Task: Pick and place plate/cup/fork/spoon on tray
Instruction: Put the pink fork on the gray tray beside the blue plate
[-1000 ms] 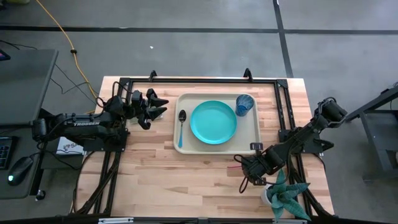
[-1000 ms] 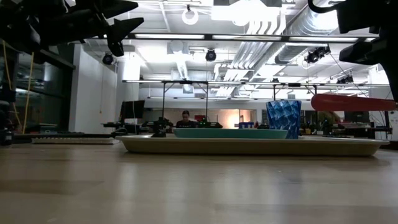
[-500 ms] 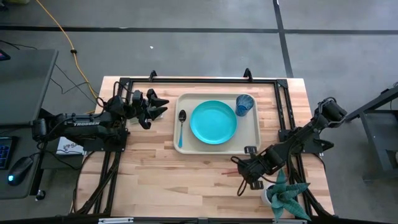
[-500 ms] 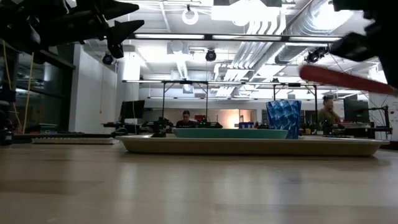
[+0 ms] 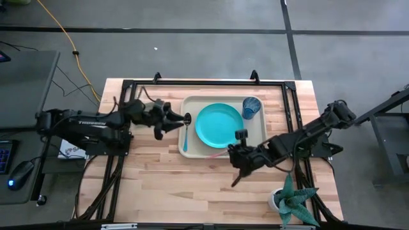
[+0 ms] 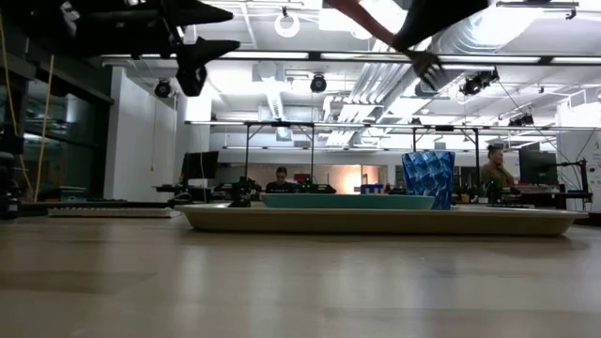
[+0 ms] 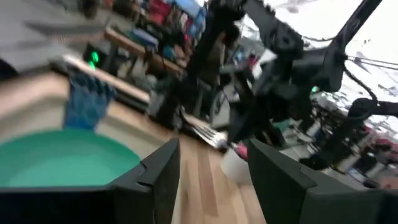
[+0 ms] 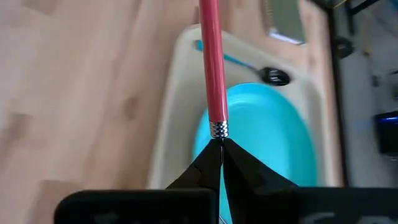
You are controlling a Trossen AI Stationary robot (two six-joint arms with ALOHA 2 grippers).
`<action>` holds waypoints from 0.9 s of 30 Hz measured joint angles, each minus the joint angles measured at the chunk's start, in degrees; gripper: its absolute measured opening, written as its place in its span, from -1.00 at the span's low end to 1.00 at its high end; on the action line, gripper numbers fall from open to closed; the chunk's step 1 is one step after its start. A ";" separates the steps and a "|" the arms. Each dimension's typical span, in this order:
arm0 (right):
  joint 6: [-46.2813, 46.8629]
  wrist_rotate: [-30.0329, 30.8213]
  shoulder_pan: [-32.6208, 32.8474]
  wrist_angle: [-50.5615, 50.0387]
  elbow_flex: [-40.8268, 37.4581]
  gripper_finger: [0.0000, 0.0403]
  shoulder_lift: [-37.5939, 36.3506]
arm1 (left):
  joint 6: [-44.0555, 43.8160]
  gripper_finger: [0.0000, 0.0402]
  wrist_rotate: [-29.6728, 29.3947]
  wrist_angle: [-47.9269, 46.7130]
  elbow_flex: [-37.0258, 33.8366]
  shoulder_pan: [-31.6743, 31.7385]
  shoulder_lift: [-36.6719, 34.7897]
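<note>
**Fork held above the tray's near edge**

The right gripper (image 5: 238, 155), jaws clamped on the fork (image 8: 210, 68), sits at centre frame. The left gripper (image 5: 171, 119), jaws open, is centre-left, beside the spoon (image 5: 186, 131). The plate (image 5: 219, 125) and cup (image 5: 250, 107) rest in the tray (image 5: 255, 139).

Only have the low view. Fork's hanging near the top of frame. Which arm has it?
Observer: The right end effector. It's shut on the fork at the metal collar of the red handle.
Operator: Where over the table?
Observer: Above the near edge of the tray, just past the plate.
Operator: Spoon placed? The rim hides it for me.
Observer: Yes. The spoon lies in the tray on the left-arm side of the plate, with the open left end effector close to its bowl.
</note>
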 joint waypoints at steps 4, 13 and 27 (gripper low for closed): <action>-4.57 2.90 -2.71 1.68 -0.36 -1.00 0.37 | -3.83 -0.16 -0.47 -0.31 2.39 -2.37 4.96; -11.62 9.12 -5.79 2.27 -0.50 -1.00 6.60 | -12.38 -0.16 -0.54 -0.67 4.93 -3.69 14.03; -21.83 17.92 -7.16 7.40 -0.57 -1.00 9.79 | -22.05 -0.16 -0.82 -0.65 5.50 -3.67 15.50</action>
